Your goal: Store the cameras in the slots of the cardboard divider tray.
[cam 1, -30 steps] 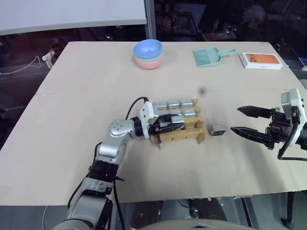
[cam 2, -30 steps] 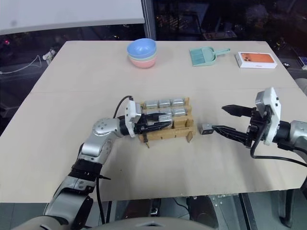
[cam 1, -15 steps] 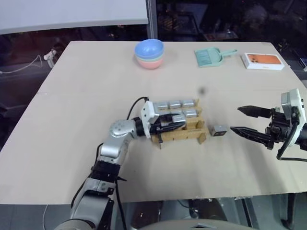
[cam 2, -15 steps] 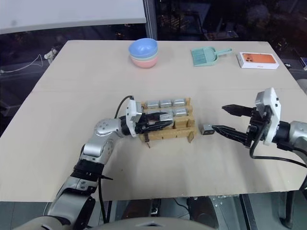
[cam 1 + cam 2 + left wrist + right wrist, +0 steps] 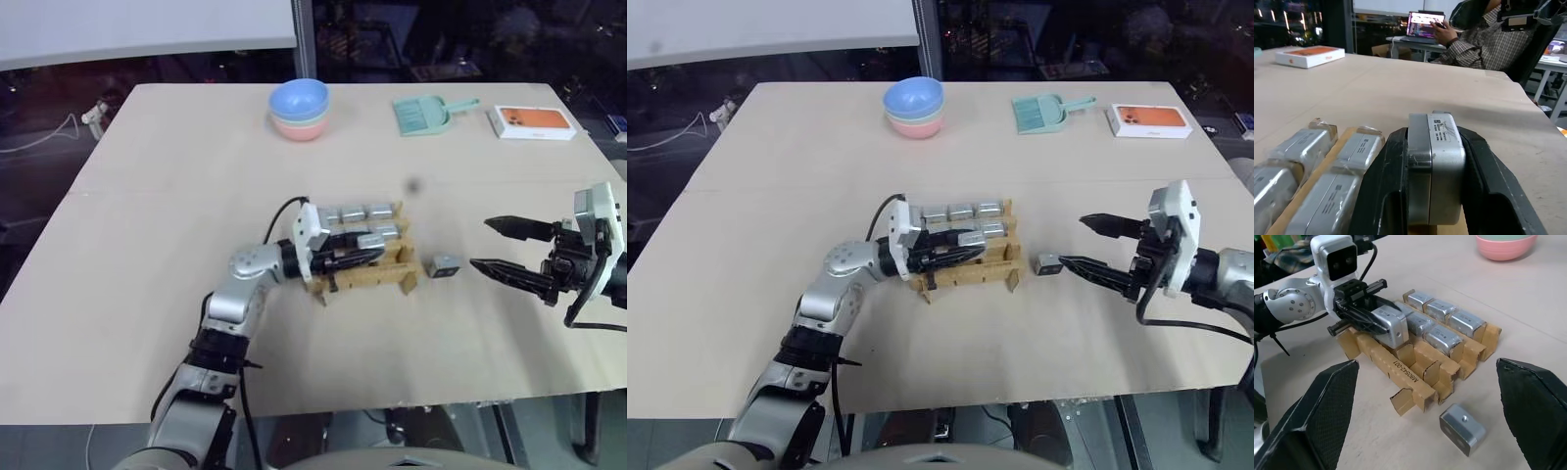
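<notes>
The cardboard divider tray [image 5: 380, 278] stands in the middle of the table. Its far row holds three wrapped cameras [image 5: 354, 211], and more cameras [image 5: 1444, 339] sit in the middle row. My left gripper [image 5: 377, 255] reaches in level from the left, just above the tray's near rows. It is shut on a silver camera [image 5: 1436, 166], held between both black fingers. A loose camera [image 5: 447, 264] lies on the table just right of the tray. My right gripper [image 5: 480, 244] hovers right of it, open, with its lower fingertip close to that camera.
Stacked bowls [image 5: 301, 109], a teal dustpan [image 5: 431, 115] and a white-and-orange box [image 5: 534, 122] sit along the table's far edge. A person at a laptop [image 5: 1469, 34] sits beyond the table in the left wrist view.
</notes>
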Controlling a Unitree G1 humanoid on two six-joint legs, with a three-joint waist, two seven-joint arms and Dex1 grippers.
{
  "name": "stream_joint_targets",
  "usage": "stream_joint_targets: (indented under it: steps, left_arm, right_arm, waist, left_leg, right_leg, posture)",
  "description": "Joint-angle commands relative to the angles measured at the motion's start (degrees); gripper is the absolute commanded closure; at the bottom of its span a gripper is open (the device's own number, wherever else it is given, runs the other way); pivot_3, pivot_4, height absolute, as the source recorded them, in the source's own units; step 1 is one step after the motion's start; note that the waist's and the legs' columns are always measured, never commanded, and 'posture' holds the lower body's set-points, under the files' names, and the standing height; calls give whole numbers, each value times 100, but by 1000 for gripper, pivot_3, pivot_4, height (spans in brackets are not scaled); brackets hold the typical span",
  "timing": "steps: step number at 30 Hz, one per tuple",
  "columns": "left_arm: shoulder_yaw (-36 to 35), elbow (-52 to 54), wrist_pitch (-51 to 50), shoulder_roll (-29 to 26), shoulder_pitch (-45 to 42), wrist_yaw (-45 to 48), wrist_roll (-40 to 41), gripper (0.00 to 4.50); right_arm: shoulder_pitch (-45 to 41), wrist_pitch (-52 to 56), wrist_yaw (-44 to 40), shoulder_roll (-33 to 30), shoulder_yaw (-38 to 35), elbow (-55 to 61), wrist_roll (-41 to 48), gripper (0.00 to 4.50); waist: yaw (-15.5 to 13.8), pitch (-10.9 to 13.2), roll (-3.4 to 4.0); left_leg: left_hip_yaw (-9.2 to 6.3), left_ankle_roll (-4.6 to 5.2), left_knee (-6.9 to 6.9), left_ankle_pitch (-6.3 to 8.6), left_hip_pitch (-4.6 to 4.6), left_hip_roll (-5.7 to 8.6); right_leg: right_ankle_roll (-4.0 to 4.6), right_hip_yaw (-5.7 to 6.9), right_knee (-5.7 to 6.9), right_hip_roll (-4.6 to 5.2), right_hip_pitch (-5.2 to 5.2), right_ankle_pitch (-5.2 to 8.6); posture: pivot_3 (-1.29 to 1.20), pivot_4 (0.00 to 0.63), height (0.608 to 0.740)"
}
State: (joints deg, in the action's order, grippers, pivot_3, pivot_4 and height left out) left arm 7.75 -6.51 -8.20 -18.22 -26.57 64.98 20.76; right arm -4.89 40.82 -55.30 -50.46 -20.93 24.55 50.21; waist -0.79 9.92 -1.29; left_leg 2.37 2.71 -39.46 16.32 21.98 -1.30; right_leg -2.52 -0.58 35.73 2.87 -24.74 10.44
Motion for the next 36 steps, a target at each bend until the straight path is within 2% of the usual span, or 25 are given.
stream_joint_targets:
  steps: [1,11,32,34,35,36]
  left_arm:
    - [-21,271,-39,-68,-143,49,111,3718]
    - [2,166,37,-335,-27,84,-66,3718]
    - [218,44,-387,-457,25,-136,-258,3718]
    - [220,65,-497,-468,10,-99,-196,2693]
    - [238,68,-484,-486,3,-92,-224,2413]
    - [278,85,-528,-528,7,-41,-236,1835]
  right_arm:
    - [-23,-116,-14,12,-92,78,18,49]
    - [46,-118,-1,11,-147,105,24,49]
    - [46,-144,78,5,-153,120,8,49]
    - [45,-145,80,7,-154,121,8,0]
    - [45,-145,81,8,-153,121,8,0]
    - [45,-144,79,4,-151,122,7,0]
  waist:
    - [10,0,0]
    - [4,0,0]
    - [5,-1,1]
    - [6,-1,2]
    - [6,-1,2]
    - [6,-1,2]
  left_leg:
    - [1,0,0,0,-1,0]
    - [4,0,4,0,0,-1]
    - [6,0,4,0,-3,-1]
    - [7,0,4,0,-4,-1]
    - [7,0,4,1,-4,-1]
    - [7,0,4,1,-4,-1]
  right_leg:
    - [0,-2,0,0,0,0]
    - [1,-6,0,-1,-4,0]
    - [0,-8,0,-1,-4,2]
    - [0,-9,1,-1,-4,2]
    - [0,-9,1,-1,-4,2]
    - [-1,-9,0,-1,-4,2]
  posture:
    - [0,150,740]
    - [0,150,740]
    - [0,150,740]
    - [0,150,740]
    - [0,150,740]
    - [0,150,740]
